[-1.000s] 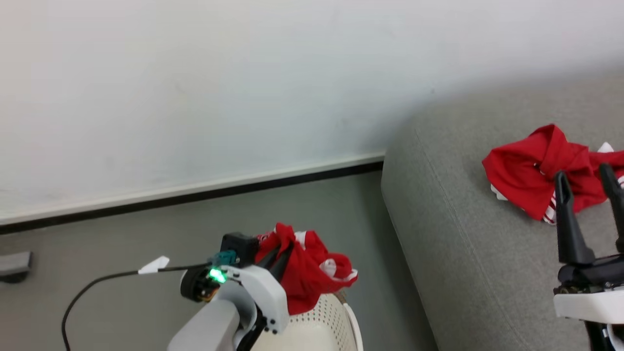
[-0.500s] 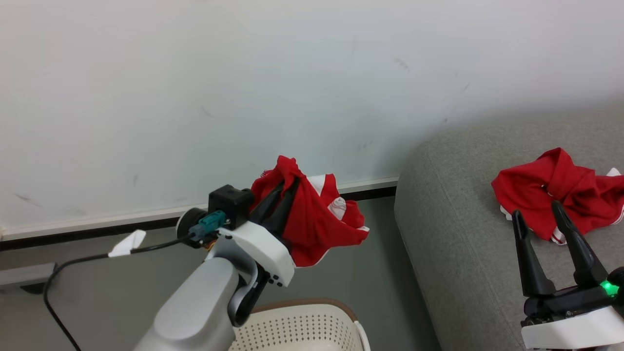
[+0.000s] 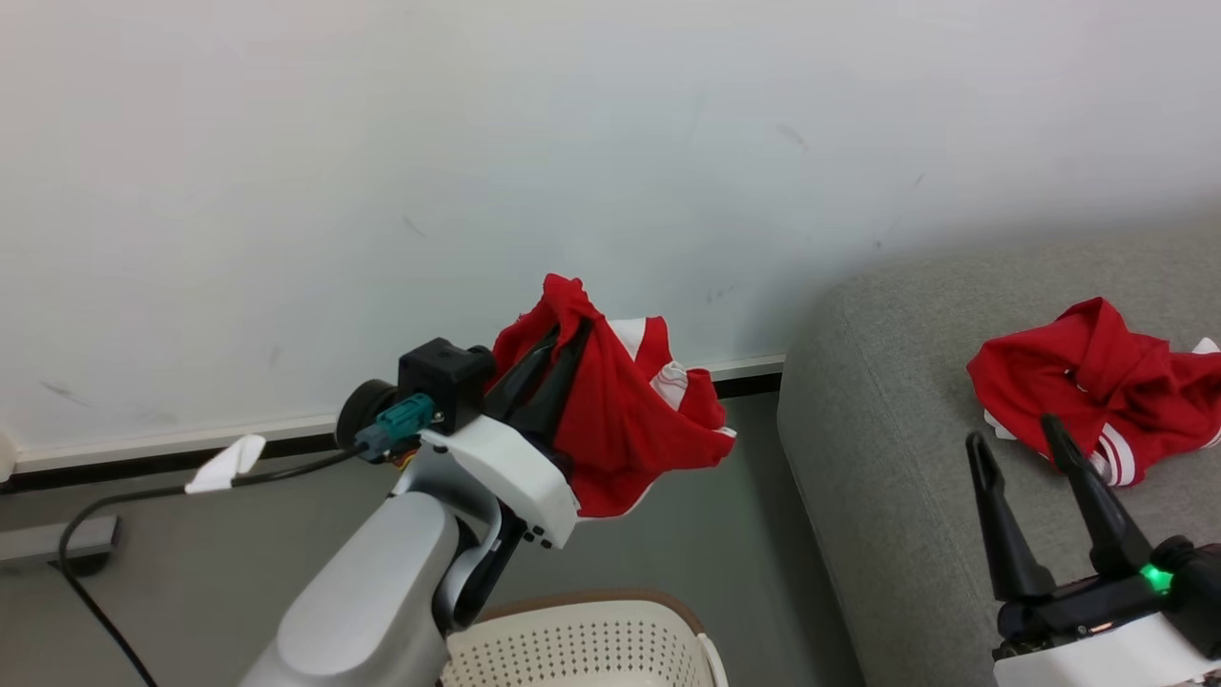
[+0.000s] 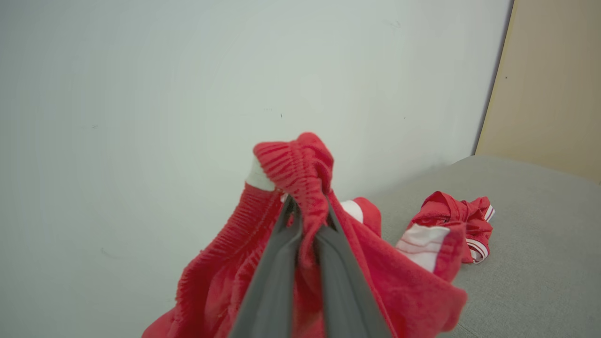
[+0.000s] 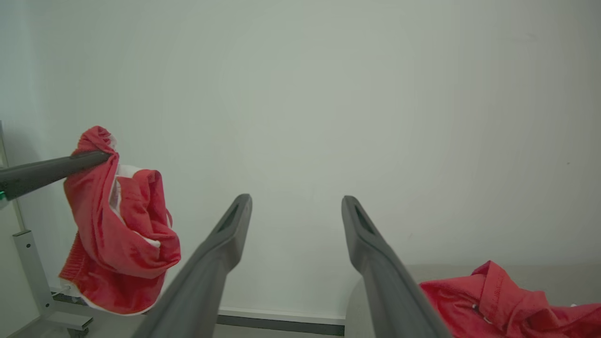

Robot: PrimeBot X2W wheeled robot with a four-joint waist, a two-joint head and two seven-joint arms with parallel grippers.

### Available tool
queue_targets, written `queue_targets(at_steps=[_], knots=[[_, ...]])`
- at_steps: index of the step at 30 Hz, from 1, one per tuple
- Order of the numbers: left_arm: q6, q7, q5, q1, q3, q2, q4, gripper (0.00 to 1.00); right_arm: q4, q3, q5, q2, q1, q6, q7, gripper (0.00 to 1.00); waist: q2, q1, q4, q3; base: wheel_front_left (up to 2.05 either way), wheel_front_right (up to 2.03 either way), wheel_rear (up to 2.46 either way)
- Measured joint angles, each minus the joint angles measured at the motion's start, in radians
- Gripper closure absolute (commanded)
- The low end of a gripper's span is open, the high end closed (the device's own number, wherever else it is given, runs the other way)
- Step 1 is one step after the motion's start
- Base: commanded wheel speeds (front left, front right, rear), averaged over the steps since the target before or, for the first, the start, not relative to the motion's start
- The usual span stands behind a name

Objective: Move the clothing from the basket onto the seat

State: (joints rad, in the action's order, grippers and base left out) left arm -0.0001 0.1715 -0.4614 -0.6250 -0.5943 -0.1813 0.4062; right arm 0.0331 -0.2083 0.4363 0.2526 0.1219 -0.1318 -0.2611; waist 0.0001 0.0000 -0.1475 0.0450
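My left gripper [image 3: 569,329] is shut on a red garment [image 3: 625,429] with white trim, which hangs in the air above and behind the cream basket [image 3: 582,639]. In the left wrist view the gripper [image 4: 307,211] pinches the bunched red garment [image 4: 291,169]. From the right wrist, that garment [image 5: 117,225] dangles at the left. A second red garment [image 3: 1097,382] lies crumpled on the grey seat [image 3: 887,458]; it also shows on the seat [image 4: 530,244] as a red heap [image 4: 455,220]. My right gripper [image 3: 1011,429] stands open over the seat, just in front of that garment, its own view [image 5: 296,202] showing nothing between the fingers.
A white wall [image 3: 477,143] with a pale skirting and dark strip runs behind. Grey floor [image 3: 191,553] lies between basket and seat. A black cable [image 3: 114,506] with a white tag trails from my left wrist. A beige panel [image 4: 549,80] stands beyond the seat.
My left gripper has lifted the red garment up out of the basket. The head camera has tilted up, shifting the whole picture down. My right gripper stays open.
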Motion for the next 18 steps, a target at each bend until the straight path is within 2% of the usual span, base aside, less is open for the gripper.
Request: queue_targets(at_steps=[2, 10, 18], knots=[[0.002, -0.006, 0.0, 0.005, -0.001, -0.005, -0.012, 1.0, 0.001, -0.021, 0.005, 0.004, 0.0, 0.0, 0.0, 0.0, 0.0, 0.0, 0.002, -0.001, 0.0, 0.0, 0.0], [0.01, -0.021, -0.003, 0.017, -0.021, -0.004, -0.043, 1.0, 0.012, -0.218, 0.044, 0.041, 0.043, 0.0, 0.0, 0.0, -0.0001, 0.0, 0.016, -0.008, 0.0, 0.0, 0.0], [0.001, -0.021, 0.0, 0.028, -0.066, 0.022, -0.058, 1.0, 0.128, -0.358, 0.057, 0.04, 0.148, 0.0, 0.0, 0.0, 0.0, 0.0, 0.051, -0.009, 0.0, 0.0, 0.0]])
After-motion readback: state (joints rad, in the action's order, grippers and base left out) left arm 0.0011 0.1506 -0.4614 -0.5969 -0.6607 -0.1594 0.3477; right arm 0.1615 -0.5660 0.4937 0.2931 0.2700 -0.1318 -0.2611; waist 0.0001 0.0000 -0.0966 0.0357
